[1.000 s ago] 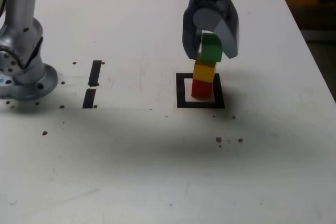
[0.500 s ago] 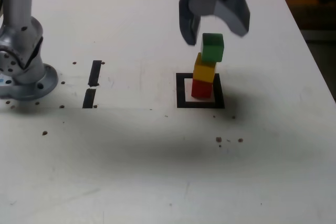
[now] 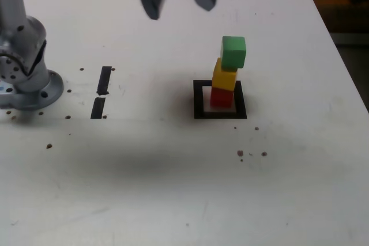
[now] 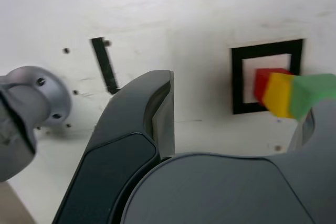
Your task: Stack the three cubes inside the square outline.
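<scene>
Three cubes stand stacked in the exterior view: the red cube (image 3: 221, 97) at the bottom, the yellow cube (image 3: 224, 77) on it, the green cube (image 3: 233, 52) on top, shifted slightly toward the exterior view's right. The red one sits inside the square outline (image 3: 199, 99). My gripper (image 3: 180, 5) hangs open and empty, high up and to the exterior view's left of the stack, blurred. The wrist view shows the stack from above as red (image 4: 262, 85), yellow (image 4: 280, 94) and green (image 4: 312, 94) over the outline (image 4: 237, 82), beyond one dark finger (image 4: 160, 114).
The arm's silver base (image 3: 26, 79) is bolted at the exterior view's left. Two short black strips (image 3: 104, 80) (image 3: 98, 108) lie between the base and the outline. Small dark specks (image 3: 241, 153) dot the white table. The table's edge (image 3: 346, 67) runs close on the exterior view's right.
The gripper opened off the green cube, rose, and swung away toward the exterior view's left. The stack stayed standing in the outline.
</scene>
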{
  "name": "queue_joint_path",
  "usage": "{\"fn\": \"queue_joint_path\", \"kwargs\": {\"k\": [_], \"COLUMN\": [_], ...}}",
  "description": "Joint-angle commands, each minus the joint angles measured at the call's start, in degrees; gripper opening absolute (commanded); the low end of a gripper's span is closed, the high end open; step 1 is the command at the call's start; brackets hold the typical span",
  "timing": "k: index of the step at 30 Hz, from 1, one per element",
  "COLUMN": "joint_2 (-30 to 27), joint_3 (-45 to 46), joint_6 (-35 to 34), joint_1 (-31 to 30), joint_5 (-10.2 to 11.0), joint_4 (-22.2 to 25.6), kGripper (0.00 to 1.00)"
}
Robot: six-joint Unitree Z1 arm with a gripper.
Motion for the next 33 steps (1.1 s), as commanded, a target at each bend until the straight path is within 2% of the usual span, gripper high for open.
{"fn": "queue_joint_path", "kwargs": {"k": [1, 10, 20, 33], "joint_2": [-1.3, -3.7, -4.8, -5.5], "joint_3": [2.5, 14.6, 25.5, 26.0], "joint_6": [-0.2, -0.5, -0.5, -0.6], "joint_1": [0.5, 2.5, 2.5, 1.9], "joint_5": [-0.5, -2.7, -4.4, -4.6], "joint_4": [-0.3, -6.4, -18.4, -19.6], "kGripper": [0.89, 0.89, 0.89, 0.89]}}
